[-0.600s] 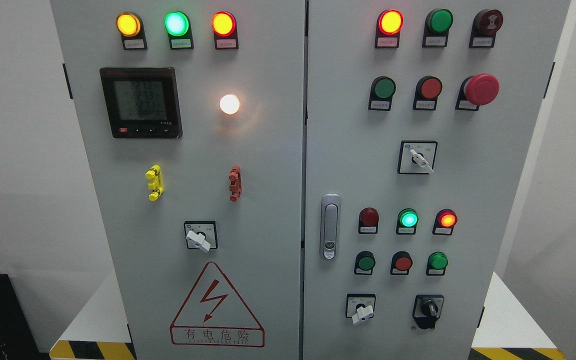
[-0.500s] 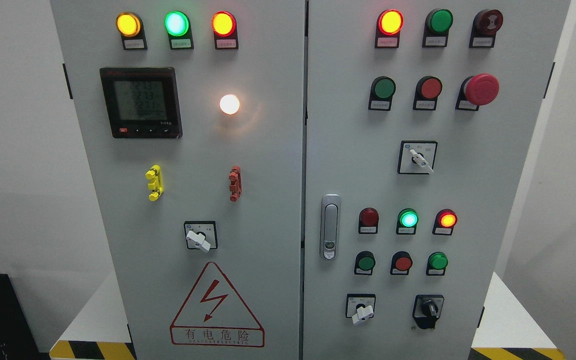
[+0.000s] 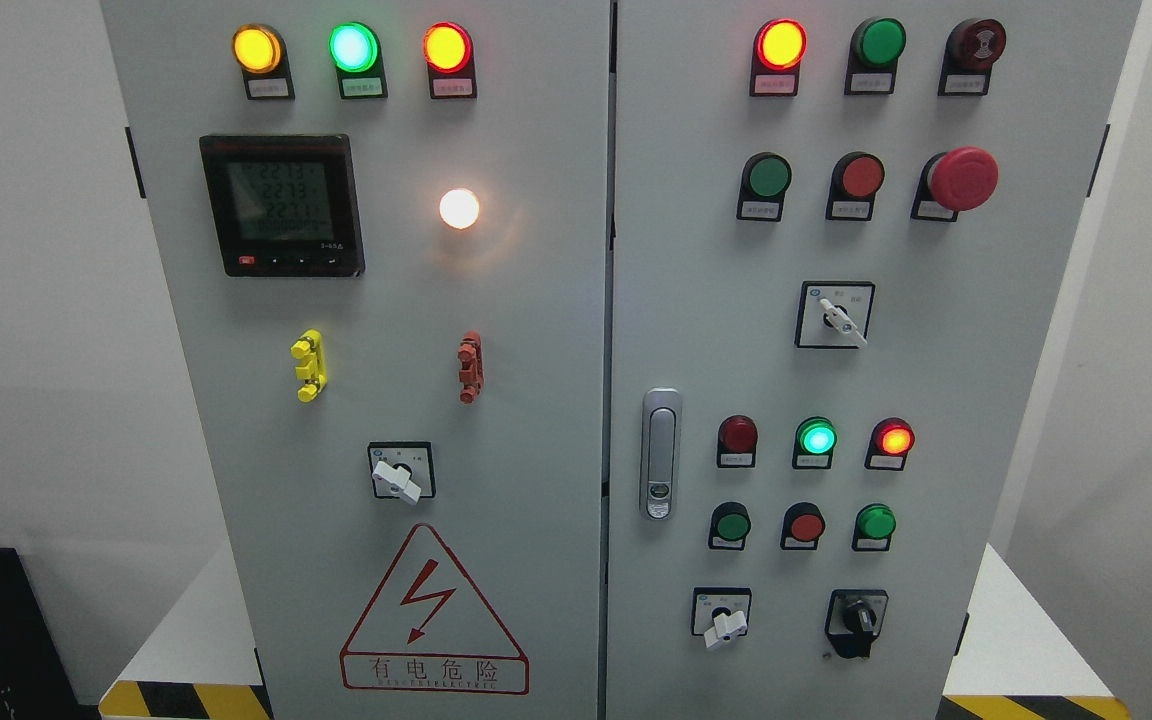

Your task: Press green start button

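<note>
A grey two-door control cabinet (image 3: 536,300) fills the head view. On its right door there are three green push buttons: one in the upper row (image 3: 768,177), one at the lower left (image 3: 732,523) and one at the lower right (image 3: 876,522). The labels under them are too small to read. A green lamp (image 3: 817,438) glows above the lower row. Neither of my hands nor arms is in view.
Red buttons (image 3: 861,176) (image 3: 806,525) sit beside the green ones, and a red mushroom stop button (image 3: 962,178) stands at the upper right. Rotary switches (image 3: 836,317) (image 3: 723,618) (image 3: 857,620), a door handle (image 3: 660,452) and a meter (image 3: 281,204) also stick out.
</note>
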You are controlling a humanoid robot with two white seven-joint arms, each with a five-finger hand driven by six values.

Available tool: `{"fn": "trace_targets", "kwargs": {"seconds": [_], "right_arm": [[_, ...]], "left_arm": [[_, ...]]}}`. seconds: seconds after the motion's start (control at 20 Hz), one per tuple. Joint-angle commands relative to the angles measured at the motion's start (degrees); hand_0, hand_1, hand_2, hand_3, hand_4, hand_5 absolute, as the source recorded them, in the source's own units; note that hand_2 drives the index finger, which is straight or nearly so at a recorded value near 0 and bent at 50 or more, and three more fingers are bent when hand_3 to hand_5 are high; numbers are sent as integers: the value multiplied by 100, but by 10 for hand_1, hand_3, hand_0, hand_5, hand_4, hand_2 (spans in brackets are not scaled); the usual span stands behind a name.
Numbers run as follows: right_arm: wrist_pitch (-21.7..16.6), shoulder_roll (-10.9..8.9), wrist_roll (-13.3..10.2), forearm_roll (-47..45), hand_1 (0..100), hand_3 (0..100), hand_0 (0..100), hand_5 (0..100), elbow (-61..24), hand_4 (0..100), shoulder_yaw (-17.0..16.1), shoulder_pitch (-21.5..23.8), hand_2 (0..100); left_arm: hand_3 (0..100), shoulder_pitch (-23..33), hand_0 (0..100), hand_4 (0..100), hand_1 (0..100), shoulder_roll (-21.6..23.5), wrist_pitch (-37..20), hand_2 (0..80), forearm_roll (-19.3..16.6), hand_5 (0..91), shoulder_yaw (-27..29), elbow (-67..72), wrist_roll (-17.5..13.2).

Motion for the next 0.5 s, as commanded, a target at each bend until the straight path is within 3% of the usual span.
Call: {"fn": "trace_targets", "kwargs": {"seconds": [0.0,0.45], "right_arm": [[-60,0,71,18,76,0,89,0,5,0,-12,-86,0],[-403,18,10,1045,107,0,74,0,66,0,-266,-612,0]], "left_arm": [[0,-1,120,0,556,0,-4,0,0,0,0,2,-1],[0,-1,120,0,556,0,-4,0,0,0,0,2,-1]]}}
